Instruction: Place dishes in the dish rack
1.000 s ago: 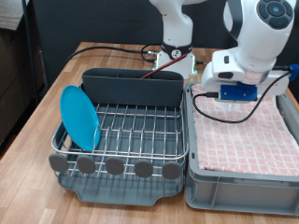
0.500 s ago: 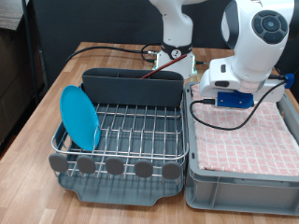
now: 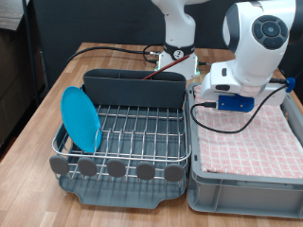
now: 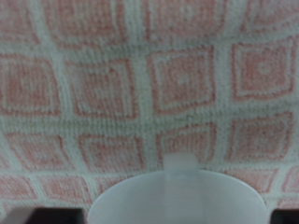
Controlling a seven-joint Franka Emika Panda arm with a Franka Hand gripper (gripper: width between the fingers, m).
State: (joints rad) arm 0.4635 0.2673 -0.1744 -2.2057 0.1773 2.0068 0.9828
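Grey plastic crate (image 3: 248, 185), positioned at the exterior view's right on a wooden table (image 3: 59, 87), lined with a pink checked cloth (image 3: 248, 139) that covered its whole interior; in the wrist view the same cloth (image 4: 149, 84) filled most of the picture, its red-and-pale squares blurred. Black cable (image 3: 227, 119) looped low over the far-left part of the cloth. Dark panel (image 3: 11, 71) stood beyond the table edge at the exterior view's left.
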